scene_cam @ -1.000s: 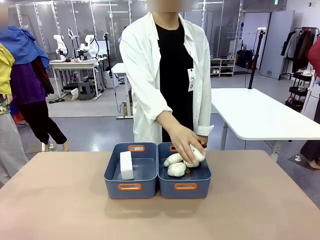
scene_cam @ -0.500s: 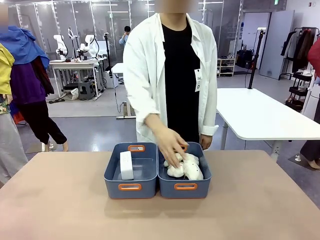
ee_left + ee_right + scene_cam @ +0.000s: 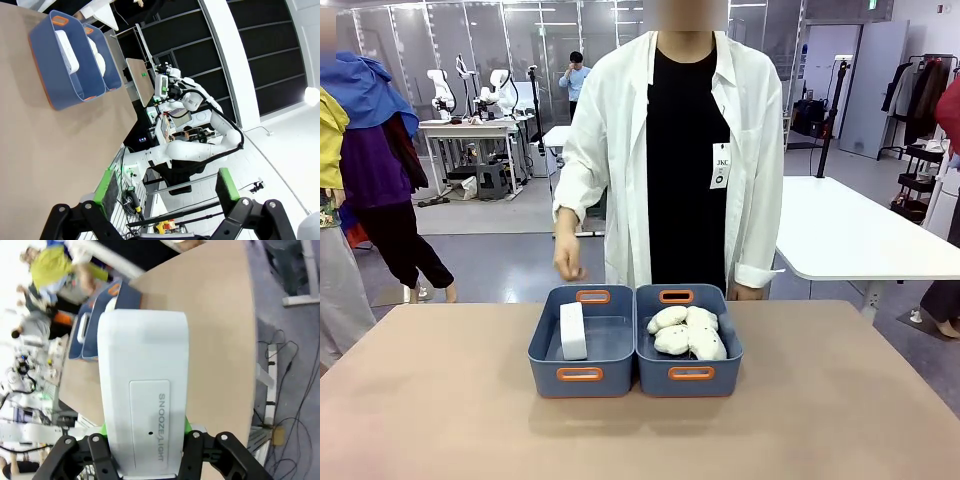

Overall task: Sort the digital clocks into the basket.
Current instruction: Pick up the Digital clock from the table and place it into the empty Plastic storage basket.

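Now the right claw grips one clock above the counter; another clock stands in the left basket. The left claw hangs wide open, holding nothing. The person's hand has left the toys.

Soft white cloud toys lie piled in the second blue bin on the brown bench, far ahead of the tool, and a person in a white coat stands behind the bench.
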`<state>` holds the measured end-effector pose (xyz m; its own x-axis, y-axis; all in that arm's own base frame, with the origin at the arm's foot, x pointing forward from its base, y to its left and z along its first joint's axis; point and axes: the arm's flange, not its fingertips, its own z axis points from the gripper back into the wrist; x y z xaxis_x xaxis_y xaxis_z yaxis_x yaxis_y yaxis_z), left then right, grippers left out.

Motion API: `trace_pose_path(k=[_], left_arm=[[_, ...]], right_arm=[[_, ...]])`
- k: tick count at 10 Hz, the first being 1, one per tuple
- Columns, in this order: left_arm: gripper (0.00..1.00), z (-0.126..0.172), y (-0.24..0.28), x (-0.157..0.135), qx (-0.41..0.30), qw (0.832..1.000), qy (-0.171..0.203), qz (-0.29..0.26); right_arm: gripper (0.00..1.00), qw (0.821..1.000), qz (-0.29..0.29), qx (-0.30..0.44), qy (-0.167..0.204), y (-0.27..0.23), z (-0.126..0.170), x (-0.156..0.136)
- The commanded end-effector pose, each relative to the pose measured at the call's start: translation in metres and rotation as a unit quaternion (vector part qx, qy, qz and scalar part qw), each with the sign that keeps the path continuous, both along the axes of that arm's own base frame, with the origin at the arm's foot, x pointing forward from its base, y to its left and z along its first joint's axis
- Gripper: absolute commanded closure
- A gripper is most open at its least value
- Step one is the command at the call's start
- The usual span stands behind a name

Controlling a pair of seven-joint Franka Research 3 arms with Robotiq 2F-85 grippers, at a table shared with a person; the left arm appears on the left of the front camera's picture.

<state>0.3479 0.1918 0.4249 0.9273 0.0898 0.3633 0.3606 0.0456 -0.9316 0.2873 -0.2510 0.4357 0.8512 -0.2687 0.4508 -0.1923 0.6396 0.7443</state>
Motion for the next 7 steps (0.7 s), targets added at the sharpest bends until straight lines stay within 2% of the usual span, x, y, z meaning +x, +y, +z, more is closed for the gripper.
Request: trace_pose_path(k=[1, 3, 4, 7], left_arm=[[0.0, 0.004, 0.0, -0.006, 0.0, 1.0, 0.003, -0.002], [0.0, 0.004, 0.0, -0.006, 0.0, 1.0, 0.003, -0.002], [0.0, 0.004, 0.0, -0.006, 0.0, 1.0, 0.003, -0.002], [0.0, 0.004, 0.0, -0.006, 0.0, 1.0, 0.003, -0.002]], right_arm=[[0.87, 0.993, 0.091, -0.069, -0.032, 0.087, 0.041, 0.042], [0.87, 0.979, 0.148, -0.14, -0.024, 0.181, 0.073, 0.076], [0.87, 0.976, 0.132, -0.172, -0.017, 0.231, 0.081, 0.089], [0.87, 0.946, 0.199, -0.255, -0.014, 0.382, 0.078, 0.111]])
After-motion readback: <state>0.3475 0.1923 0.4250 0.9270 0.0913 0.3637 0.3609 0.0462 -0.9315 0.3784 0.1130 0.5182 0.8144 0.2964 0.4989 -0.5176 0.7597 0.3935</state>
